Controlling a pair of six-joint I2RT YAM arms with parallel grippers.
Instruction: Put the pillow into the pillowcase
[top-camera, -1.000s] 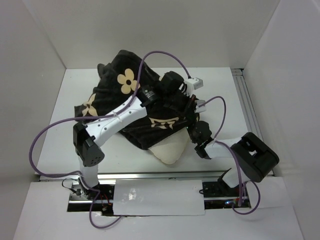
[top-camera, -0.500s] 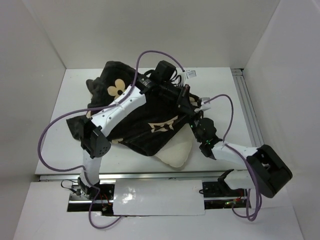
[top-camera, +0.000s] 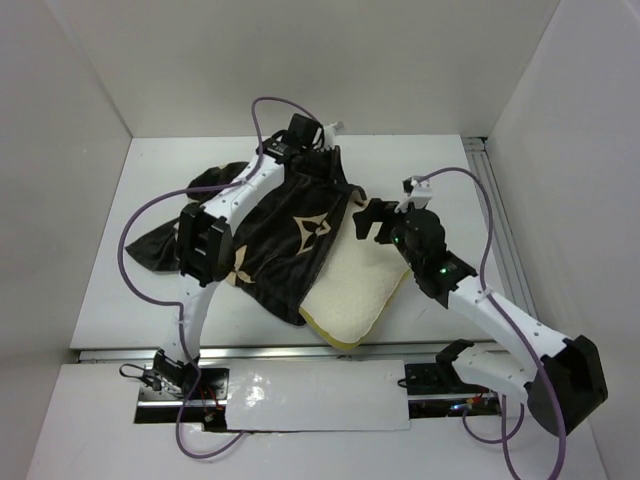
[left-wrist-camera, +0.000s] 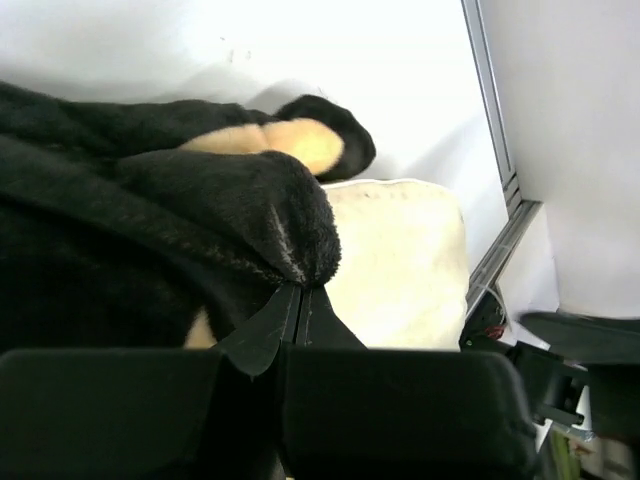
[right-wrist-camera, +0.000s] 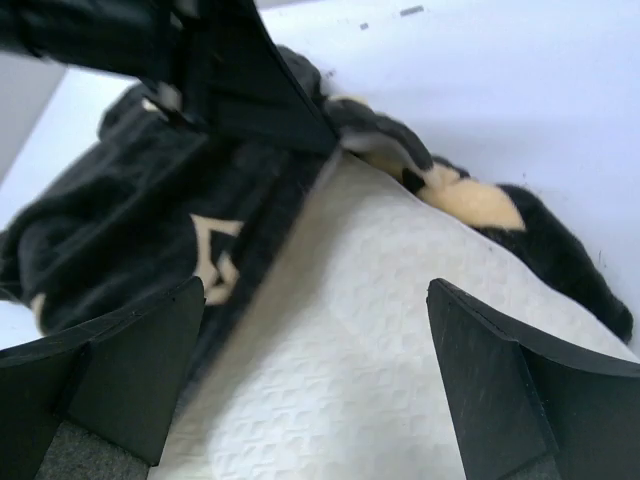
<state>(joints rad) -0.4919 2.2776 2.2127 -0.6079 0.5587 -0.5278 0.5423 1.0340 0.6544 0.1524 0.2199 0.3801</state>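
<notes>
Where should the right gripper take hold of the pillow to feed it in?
Probably the bare near-right edge of the pillow, coming from the right: that end lies outside the pillowcase, its pale seam forms a thin lip, and the left gripper holds the fabric beyond.

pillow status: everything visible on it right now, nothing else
The pillow is a soft cream-white cushion with an embossed, quilted-looking face and a pale yellow edge at its near corner. It lies flat on the table, set diagonally, mostly exposed. Its far-left part is under the pillowcase, which drapes across it. The left end effector pinches that fabric, not the pillow. The right end effector hangs open over the pillow's face, gripping nothing.
</notes>
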